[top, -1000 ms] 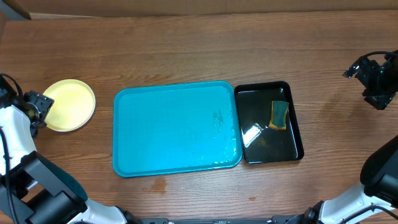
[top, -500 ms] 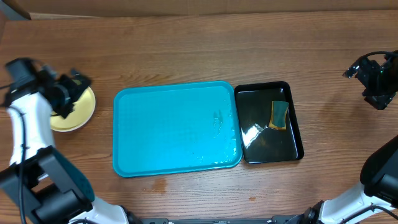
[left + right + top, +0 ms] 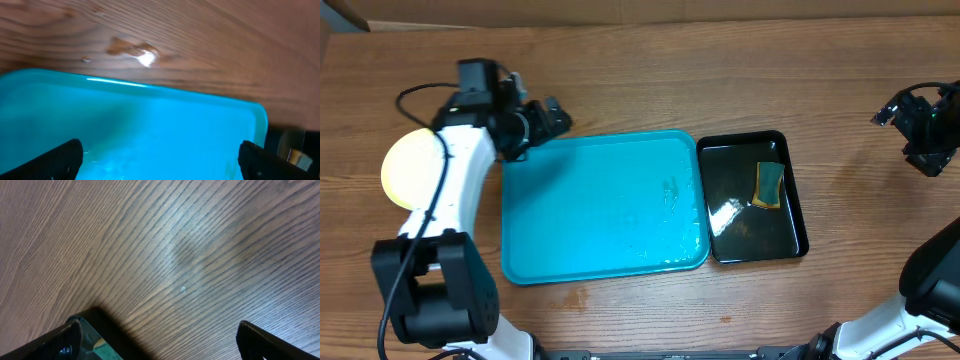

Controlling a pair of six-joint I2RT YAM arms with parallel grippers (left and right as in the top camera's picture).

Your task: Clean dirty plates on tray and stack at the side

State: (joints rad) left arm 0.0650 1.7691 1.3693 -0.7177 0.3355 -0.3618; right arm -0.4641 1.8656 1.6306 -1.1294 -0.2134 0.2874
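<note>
Pale yellow plate (image 3: 398,170) lies near the table's (image 3: 650,80) left edge, partly under my left arm. My left gripper (image 3: 542,120) hangs over the far-left corner of the turquoise tray (image 3: 600,210), jaws spread wide, holding nothing. A black tray (image 3: 798,215) with a sponge (image 3: 769,185) sits beside it. My right gripper (image 3: 917,125), near the right edge, is wide apart and empty.

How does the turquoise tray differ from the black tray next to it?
The turquoise tray is larger than the black tray. The turquoise tray carries no object; the black tray holds a green sponge. Both are rectangular, with rounded corners and raised rims, lying side by side.
</note>
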